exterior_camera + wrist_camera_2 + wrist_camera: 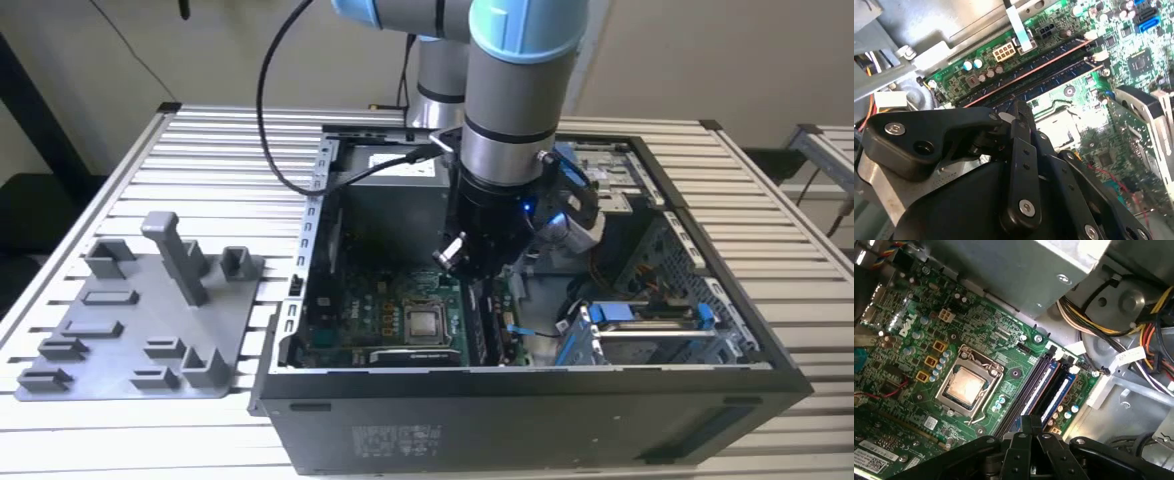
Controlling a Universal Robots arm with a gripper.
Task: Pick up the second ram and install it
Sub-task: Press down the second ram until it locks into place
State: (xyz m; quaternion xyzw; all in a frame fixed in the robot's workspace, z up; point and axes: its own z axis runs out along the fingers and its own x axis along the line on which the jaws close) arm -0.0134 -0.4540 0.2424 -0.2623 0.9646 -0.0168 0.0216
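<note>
Slatted counter carries the open case; fingers look closed over the RAM slots, seemingly pressing the ram home; whether they grip it, I cannot tell.

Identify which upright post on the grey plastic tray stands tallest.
The slim post near the middle of the tray; it rises well above the stubby blocks around it.

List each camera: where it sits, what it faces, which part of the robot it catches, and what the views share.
Exterior view: off the arm, raised, looking down on the open computer case and grey plastic tray; the arm reaches into the case.
First wrist view: rides near the wrist, looking down past the gripper onto the motherboard, processor socket and memory slots.
Second wrist view: also near the wrist, facing the gripper and memory slots from another side.
Shared: both wrist views show the gripper, motherboard and slots.
</note>
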